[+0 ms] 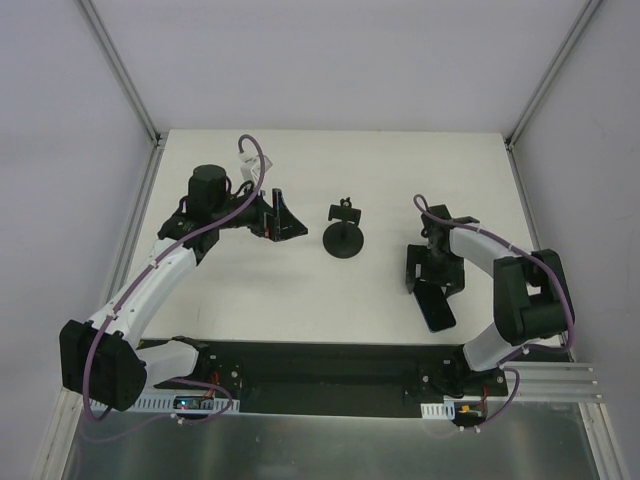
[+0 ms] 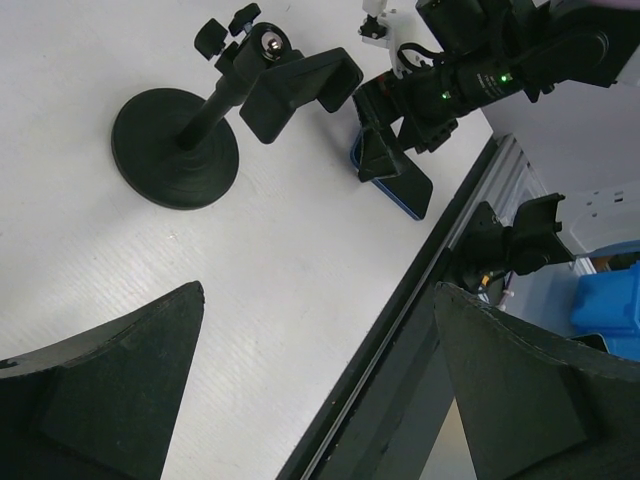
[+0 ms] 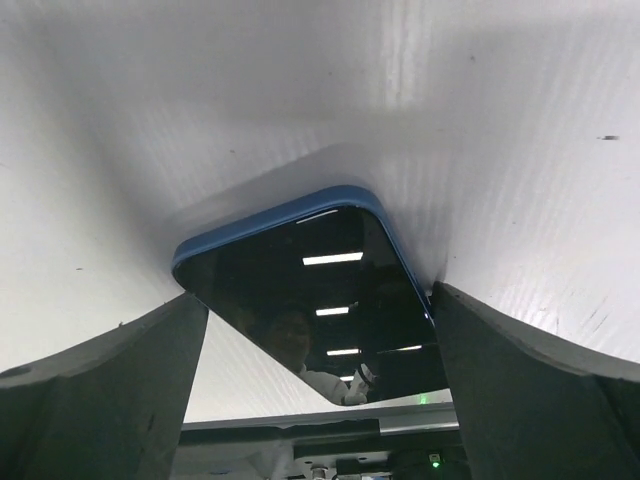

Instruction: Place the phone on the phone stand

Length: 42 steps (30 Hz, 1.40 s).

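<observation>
The phone [image 1: 437, 309] is a glossy black slab with a blue rim, lying flat on the white table [image 1: 250, 300] near the front right. In the right wrist view the phone [image 3: 320, 300] lies below and between the fingers [image 3: 120, 390] of my right gripper [image 3: 318, 296], which is open and straddles its far end. From above, the right gripper [image 1: 432, 272] sits over that end. The phone stand [image 1: 343, 236], with its black disc base, post and cradle, stands upright mid-table. My left gripper [image 1: 280, 218] is open and empty to the stand's left. The left wrist view shows the phone stand [image 2: 175, 148] and the phone [image 2: 400, 190] beyond it.
A black strip [image 1: 330, 365] carrying the arm bases runs along the table's near edge. White walls and aluminium posts [image 1: 125, 70] enclose the back and sides. A blue box [image 2: 610, 300] sits off the table beyond the near edge.
</observation>
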Available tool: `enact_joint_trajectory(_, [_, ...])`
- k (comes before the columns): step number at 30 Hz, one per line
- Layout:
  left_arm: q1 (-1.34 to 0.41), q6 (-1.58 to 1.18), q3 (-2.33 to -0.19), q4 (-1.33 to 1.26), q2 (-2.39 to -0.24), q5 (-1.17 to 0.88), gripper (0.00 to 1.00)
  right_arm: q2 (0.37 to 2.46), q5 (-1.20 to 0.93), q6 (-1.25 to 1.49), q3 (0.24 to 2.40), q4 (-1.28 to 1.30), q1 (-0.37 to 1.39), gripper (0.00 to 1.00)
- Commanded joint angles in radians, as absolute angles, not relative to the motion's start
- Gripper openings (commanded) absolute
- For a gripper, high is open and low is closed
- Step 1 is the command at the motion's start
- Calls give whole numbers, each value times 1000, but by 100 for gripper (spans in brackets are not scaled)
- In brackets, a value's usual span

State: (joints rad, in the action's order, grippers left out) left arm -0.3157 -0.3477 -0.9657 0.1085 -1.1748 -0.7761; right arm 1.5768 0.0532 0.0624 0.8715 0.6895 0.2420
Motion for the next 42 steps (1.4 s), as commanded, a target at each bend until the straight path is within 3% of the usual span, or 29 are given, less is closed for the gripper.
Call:
enact_joint_trajectory(1, [-333,-370,-976,72,-1186,-755,95,1628,45,95,870,698,276,94])
enact_joint_trajectory(6, [-345,-568,-1070,87,-1215,-700,88,1583,32,259,874,622,334,86])
enact_joint_trajectory(11, [-347,-586,-1141,89,-1285,-696,84,1560,-86,383,858,477,374,91])
enact_joint_trajectory(14, [-347,-540,-1129,87,-1298,-683,84,1572,-81,342,874,474,396,96])
enact_joint_trajectory(19, [-342,-460,-1083,94,-1256,-682,84,1523,92,226,847,587,492,96])
enact_joint_trajectory(28, [-344,-408,-1055,94,-1178,-678,86,1517,37,186,773,620,497,98])
enact_joint_trajectory(33, [-344,-420,-1055,94,-1203,-696,86,1572,9,251,831,548,495,87])
enact_joint_trajectory(34, [-344,-422,-1052,92,-1207,-696,86,1598,8,267,857,542,497,83])
enact_joint_trajectory(35, [-344,-420,-1052,92,-1212,-701,86,1612,9,282,870,543,495,72])
enact_joint_trajectory(42, [-344,-417,-1054,92,-1220,-701,86,1625,52,425,885,494,494,53])
